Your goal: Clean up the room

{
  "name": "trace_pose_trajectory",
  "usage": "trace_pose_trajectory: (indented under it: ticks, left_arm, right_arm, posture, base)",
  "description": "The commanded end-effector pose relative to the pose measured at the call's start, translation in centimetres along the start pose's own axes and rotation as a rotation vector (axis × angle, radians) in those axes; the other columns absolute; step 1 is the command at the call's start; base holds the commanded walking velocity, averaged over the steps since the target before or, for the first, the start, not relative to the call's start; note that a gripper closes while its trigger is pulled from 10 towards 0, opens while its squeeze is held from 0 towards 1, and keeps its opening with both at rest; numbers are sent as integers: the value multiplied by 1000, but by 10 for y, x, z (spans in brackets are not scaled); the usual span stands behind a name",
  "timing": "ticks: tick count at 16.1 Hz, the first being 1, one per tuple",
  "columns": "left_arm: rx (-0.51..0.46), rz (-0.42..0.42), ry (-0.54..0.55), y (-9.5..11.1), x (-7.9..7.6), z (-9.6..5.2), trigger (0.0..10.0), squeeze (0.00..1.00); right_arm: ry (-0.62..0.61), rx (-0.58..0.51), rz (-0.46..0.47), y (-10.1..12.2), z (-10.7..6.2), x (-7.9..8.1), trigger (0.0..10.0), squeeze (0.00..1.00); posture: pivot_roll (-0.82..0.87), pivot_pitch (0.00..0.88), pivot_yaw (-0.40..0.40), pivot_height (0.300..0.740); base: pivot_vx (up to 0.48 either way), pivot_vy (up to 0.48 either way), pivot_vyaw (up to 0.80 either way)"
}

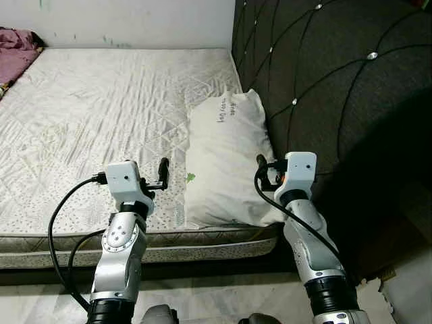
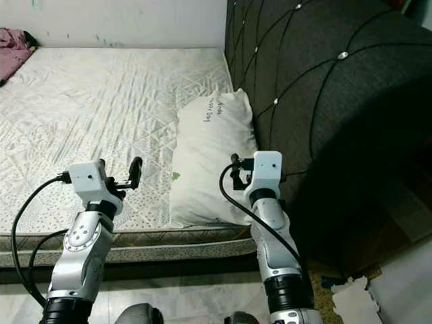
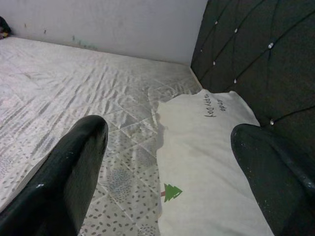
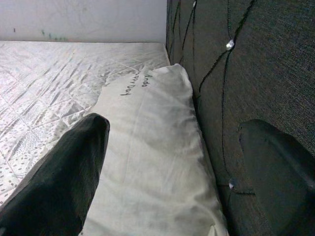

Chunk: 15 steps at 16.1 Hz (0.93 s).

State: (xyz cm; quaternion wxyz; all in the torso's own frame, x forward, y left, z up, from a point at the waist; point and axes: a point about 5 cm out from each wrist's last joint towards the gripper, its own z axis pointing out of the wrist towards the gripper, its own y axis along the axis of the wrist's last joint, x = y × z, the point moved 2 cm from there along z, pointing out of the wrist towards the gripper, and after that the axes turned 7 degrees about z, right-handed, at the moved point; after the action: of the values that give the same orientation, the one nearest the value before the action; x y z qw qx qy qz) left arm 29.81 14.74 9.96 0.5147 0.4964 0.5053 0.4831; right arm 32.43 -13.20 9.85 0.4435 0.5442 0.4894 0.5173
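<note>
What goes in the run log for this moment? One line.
left gripper: open, over mattress | right gripper: open, above pillow | nothing held

White pillow point(image 1: 226, 162) lies flat against headboard point(image 1: 337, 88).

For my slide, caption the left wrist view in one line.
Open left gripper hovers over the white pillow lying against the dark tufted headboard.

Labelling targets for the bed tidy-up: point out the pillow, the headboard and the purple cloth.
pillow point(image 1: 226, 158): left eye view, middle of its white case.
headboard point(image 1: 337, 81): left eye view, dark tufted padding.
purple cloth point(image 1: 15, 50): left eye view, crumpled folds at the mattress's far left corner.
</note>
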Motion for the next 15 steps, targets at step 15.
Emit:
trace_pose_trajectory:
  ticks: [15]
  left_arm:
    - [-42,-38,-69,9,-7,3,10000,0]
  right_arm:
    - [9,-20,-22,11,8,1,10000,0]
  posture:
    - [58,0,-5,740]
  base:
    - [116,0,0]
